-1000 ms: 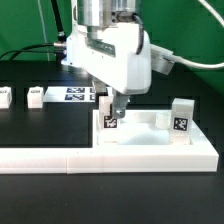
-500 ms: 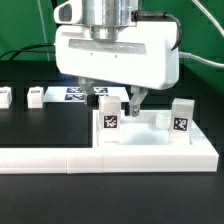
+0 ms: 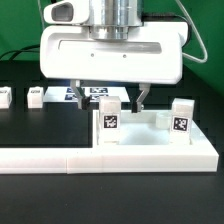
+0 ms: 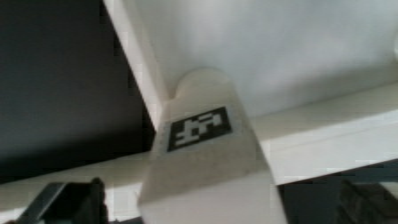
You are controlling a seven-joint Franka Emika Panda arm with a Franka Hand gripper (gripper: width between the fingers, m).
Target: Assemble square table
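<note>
The square tabletop (image 3: 145, 138) lies tray-side up on the black table (image 3: 40, 125), towards the exterior view's right and tucked against the long white rail (image 3: 50, 158) that runs along the near edge. We see two short white legs standing upright in it: one at its left corner (image 3: 110, 120) and one at its right corner (image 3: 181, 118), each showing a tag. Directly above the left leg hangs the gripper (image 3: 110, 98). Its jaws are spread wide and hold nothing, with one finger (image 3: 139, 98) on each side of the leg's top and clear of it. In the wrist view we look down this leg (image 4: 199, 130) at its tag, with a dark fingertip (image 4: 68, 200) off to either side. Farther left, two more legs (image 3: 36, 95) (image 3: 5, 96) lie loose, well apart from the tabletop. The marker board (image 3: 70, 94) lies at the far side, behind the gripper.
</note>
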